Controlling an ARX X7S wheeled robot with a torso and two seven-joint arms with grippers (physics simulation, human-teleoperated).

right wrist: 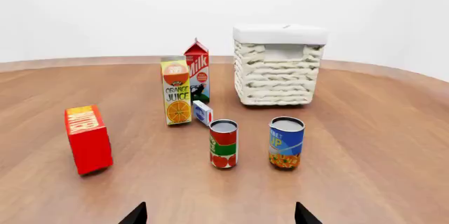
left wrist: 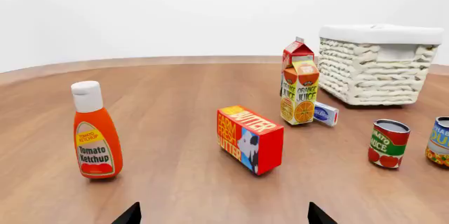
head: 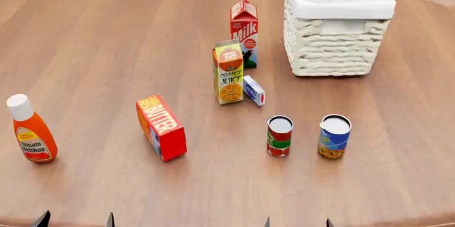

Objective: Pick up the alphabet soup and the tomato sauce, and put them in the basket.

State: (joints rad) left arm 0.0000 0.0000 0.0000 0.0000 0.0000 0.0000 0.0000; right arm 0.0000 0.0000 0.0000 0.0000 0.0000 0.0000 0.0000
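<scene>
The alphabet soup [head: 334,136], a blue can with a yellow-orange base, stands upright on the wooden table, right of the tomato sauce [head: 279,136], a red can with a green band. Both also show in the right wrist view, alphabet soup [right wrist: 286,142] and tomato sauce [right wrist: 224,143]. The white wicker basket [head: 333,51] stands behind them at the far right. My left gripper [head: 74,220] and right gripper [head: 297,223] hang open at the table's near edge, nothing between the fingers. The right one is nearest the cans, well short of them.
An orange juice carton [head: 228,72], a milk carton [head: 244,32] and a small blue-white box [head: 254,90] stand left of the basket, behind and to the left of the cans. A red butter box [head: 161,127] sits centre-left, a ketchup bottle [head: 31,129] at far left.
</scene>
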